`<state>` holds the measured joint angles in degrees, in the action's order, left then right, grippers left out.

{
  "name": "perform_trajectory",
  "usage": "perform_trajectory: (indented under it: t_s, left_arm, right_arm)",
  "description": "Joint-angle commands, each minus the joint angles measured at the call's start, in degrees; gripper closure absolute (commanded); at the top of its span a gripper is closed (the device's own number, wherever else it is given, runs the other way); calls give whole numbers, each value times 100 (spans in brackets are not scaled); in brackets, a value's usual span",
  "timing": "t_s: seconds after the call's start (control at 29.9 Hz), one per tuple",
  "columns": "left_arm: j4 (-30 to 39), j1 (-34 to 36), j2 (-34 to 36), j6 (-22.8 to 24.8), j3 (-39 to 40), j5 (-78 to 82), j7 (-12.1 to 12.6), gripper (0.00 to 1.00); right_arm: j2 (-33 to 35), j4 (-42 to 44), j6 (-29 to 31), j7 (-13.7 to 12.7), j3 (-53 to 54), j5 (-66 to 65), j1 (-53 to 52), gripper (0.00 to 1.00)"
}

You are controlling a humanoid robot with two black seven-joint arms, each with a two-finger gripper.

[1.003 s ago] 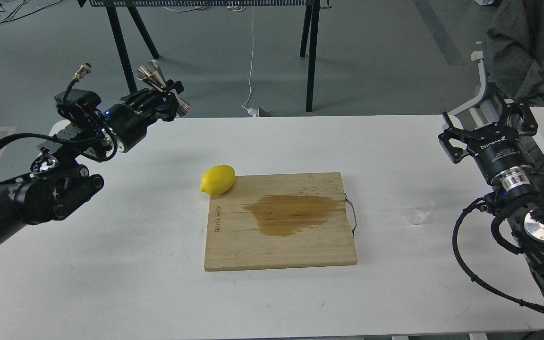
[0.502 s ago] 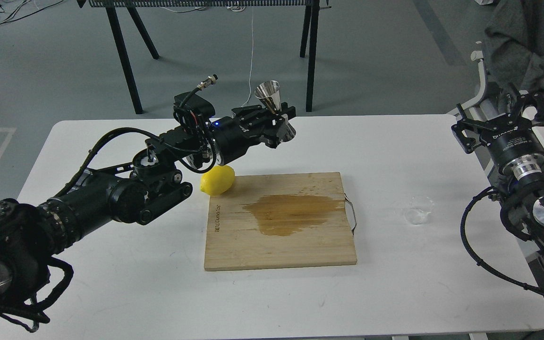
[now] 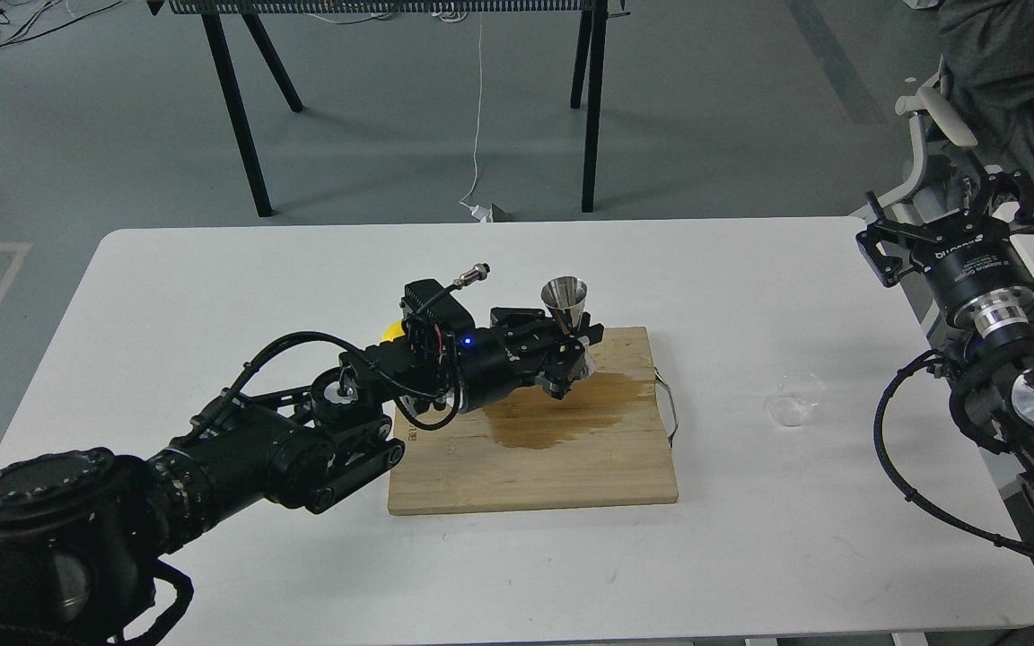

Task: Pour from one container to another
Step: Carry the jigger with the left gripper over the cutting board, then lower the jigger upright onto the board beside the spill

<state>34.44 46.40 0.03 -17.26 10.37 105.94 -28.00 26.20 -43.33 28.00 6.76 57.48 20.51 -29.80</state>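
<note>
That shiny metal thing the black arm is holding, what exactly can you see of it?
The jigger is a small polished steel measure shaped like an hourglass: two cones joined at a narrow waist. It stands upright with its open round mouth facing up. The left gripper clamps it around the waist. Its lower cone is over the wooden cutting board; whether it touches the wood is unclear.

Wet-stained cutting board (image 3: 571, 467) on white table (image 3: 212, 287); lemon (image 3: 389, 331) mostly hidden.
</note>
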Motion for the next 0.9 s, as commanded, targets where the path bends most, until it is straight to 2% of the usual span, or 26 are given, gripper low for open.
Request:
perform_trajectory:
  t_s: [0.0, 0.17, 0.7, 0.87]
  left_arm:
    - [-313, -78, -3, -49, -288, -3, 0, 90]
    - [-816, -114, -3, -304, -562, -47, 0, 90]
    - [-790, -325, -3, -331, -553, -56, 0, 89]
    - [-790, -325, -3, -339, -545, -56, 0, 84]
  right_arm:
    - [-1, -9, 0, 0, 0, 5, 0, 1]
    - [-1, -9, 0, 0, 0, -3, 9, 1]
    - [-1, -44, 0, 0, -8, 5, 9, 1]
    - [-1, -44, 0, 0, -8, -3, 18, 1]
